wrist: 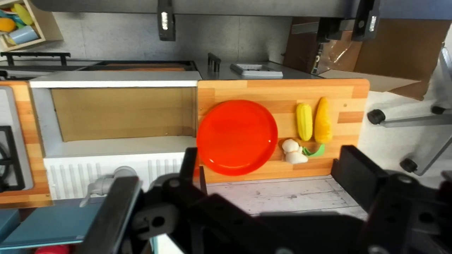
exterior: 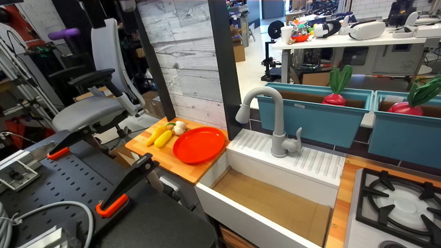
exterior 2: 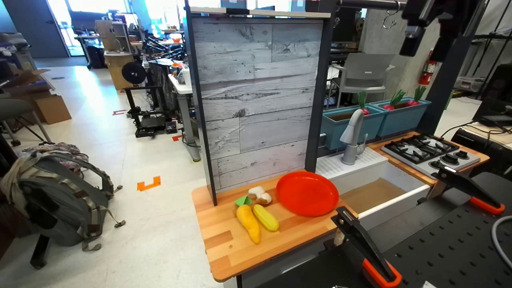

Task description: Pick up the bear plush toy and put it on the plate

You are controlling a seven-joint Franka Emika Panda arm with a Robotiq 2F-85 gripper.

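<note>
Wooden table [wrist: 310, 88]: cream rounded bear plush [wrist: 294, 155] sits at wrist-view 3–4 o'clock of round red plastic plate [wrist: 237, 137], probably easing transfer; black tool [wrist: 270, 162] spread.

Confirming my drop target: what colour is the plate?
The plate is plain red-orange, showing best in the wrist view.

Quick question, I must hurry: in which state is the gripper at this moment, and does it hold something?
Gripper: open, jaws wide apart in the wrist view, holding nothing.
</note>
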